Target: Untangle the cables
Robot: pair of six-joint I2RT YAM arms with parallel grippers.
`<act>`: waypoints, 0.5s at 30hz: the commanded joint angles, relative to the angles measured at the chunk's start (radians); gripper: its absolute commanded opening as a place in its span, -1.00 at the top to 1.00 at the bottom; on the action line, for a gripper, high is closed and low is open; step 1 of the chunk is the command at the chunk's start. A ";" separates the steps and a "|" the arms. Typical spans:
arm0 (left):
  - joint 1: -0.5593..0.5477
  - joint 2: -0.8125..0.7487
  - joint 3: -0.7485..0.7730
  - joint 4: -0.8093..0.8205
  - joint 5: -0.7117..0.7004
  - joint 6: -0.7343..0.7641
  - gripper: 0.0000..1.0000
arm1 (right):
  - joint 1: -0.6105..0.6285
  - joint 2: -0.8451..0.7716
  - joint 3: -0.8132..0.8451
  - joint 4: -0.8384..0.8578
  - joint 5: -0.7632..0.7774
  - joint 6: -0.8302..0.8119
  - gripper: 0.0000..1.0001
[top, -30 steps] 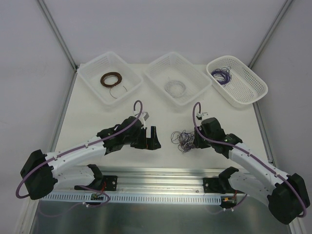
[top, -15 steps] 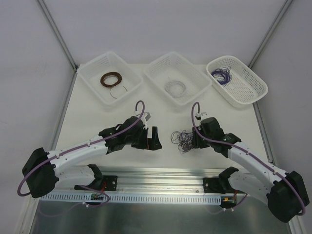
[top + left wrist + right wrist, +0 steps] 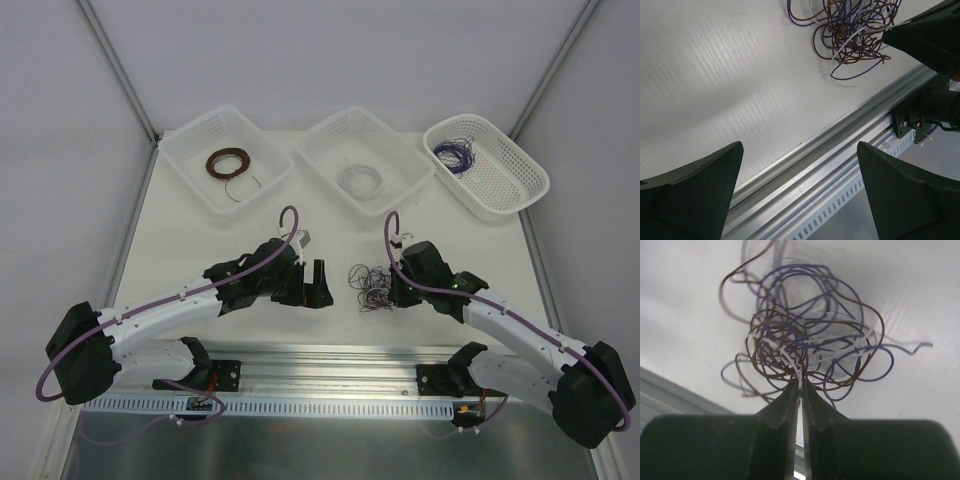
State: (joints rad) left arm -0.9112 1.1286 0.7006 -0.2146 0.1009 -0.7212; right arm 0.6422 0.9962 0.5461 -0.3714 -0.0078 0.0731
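Here are the cables (image 3: 371, 283), a loose scribble of very thin purple, dark brown and whitish wires, lying in a small clump on the white bench (image 3: 200, 240), near its front edge and between the two arms. The right wrist view shows the clump (image 3: 802, 340) up close: loops crossing over and under each other, with a few purple strands flaring out to the sides and one pale end trailing to the right.

The black right gripper (image 3: 394, 288) sits at the clump's right side. In its own camera the right gripper (image 3: 800, 382) has its jaws clenched almost flat together, pinching thin strands at the near edge of the tangle, a whitish one running straight in between the tips.

On the other side the black left gripper (image 3: 310, 280) hangs just left of the clump, apart from it, jaws spread wide and grasping nothing. In its own camera the left gripper (image 3: 797, 170) shows bare bench between its two dark fingers (image 3: 690, 195), and the cables (image 3: 850, 30) lie at the top of the view, with the right arm's dark tip touching them.

A ribbed aluminium rail (image 3: 330, 355) runs along the bench's near edge.

At the far side stand three white plastic baskets in a row: the left basket (image 3: 185, 150) holds a neatly wound brown ring coil (image 3: 228, 162), the middle basket (image 3: 330, 140) a whitish coil (image 3: 358, 181), and the perforated right basket (image 3: 510, 180) a purple coil (image 3: 455, 155).
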 commanded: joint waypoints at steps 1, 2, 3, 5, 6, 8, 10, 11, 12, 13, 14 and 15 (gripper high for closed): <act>-0.009 -0.006 0.036 0.021 0.002 0.008 -0.98 | 0.065 -0.013 0.096 0.008 -0.017 0.051 0.84; -0.009 -0.009 0.034 0.021 0.002 0.006 -0.98 | 0.076 -0.017 0.112 0.000 -0.011 0.057 0.89; -0.009 -0.018 0.033 0.020 0.000 0.006 -0.98 | 0.098 -0.021 0.150 -0.018 -0.012 0.063 0.93; -0.009 -0.029 0.030 0.020 -0.006 0.003 -0.98 | 0.119 -0.028 0.190 -0.043 -0.004 0.077 0.95; -0.009 -0.042 0.027 0.020 -0.010 0.002 -0.98 | 0.140 -0.030 0.237 -0.069 -0.001 0.080 0.95; -0.009 -0.055 0.022 0.020 -0.020 0.000 -0.98 | 0.160 -0.036 0.281 -0.095 0.000 0.086 0.95; -0.009 -0.070 0.020 0.021 -0.023 -0.004 -0.98 | 0.189 -0.042 0.331 -0.101 0.000 0.091 0.96; -0.009 -0.072 0.020 0.020 -0.024 -0.006 -0.98 | 0.198 -0.045 0.345 -0.103 0.002 0.097 0.96; -0.009 -0.076 0.020 0.020 -0.023 -0.007 -0.98 | 0.215 -0.047 0.359 -0.103 0.002 0.100 0.97; -0.009 -0.079 0.022 0.020 -0.023 -0.010 -0.98 | 0.221 -0.054 0.385 -0.101 0.032 0.103 0.98; -0.009 -0.081 0.020 0.021 -0.021 -0.014 -0.98 | 0.227 -0.057 0.397 -0.098 0.037 0.105 0.99; -0.009 -0.081 0.022 0.021 -0.018 -0.017 -0.98 | 0.238 -0.059 0.414 -0.097 0.040 0.111 0.99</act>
State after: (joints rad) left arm -0.9108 1.0683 0.7006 -0.2142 0.0952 -0.7231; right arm 0.8593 0.9623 0.8951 -0.4553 0.0032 0.1516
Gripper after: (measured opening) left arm 0.991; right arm 0.018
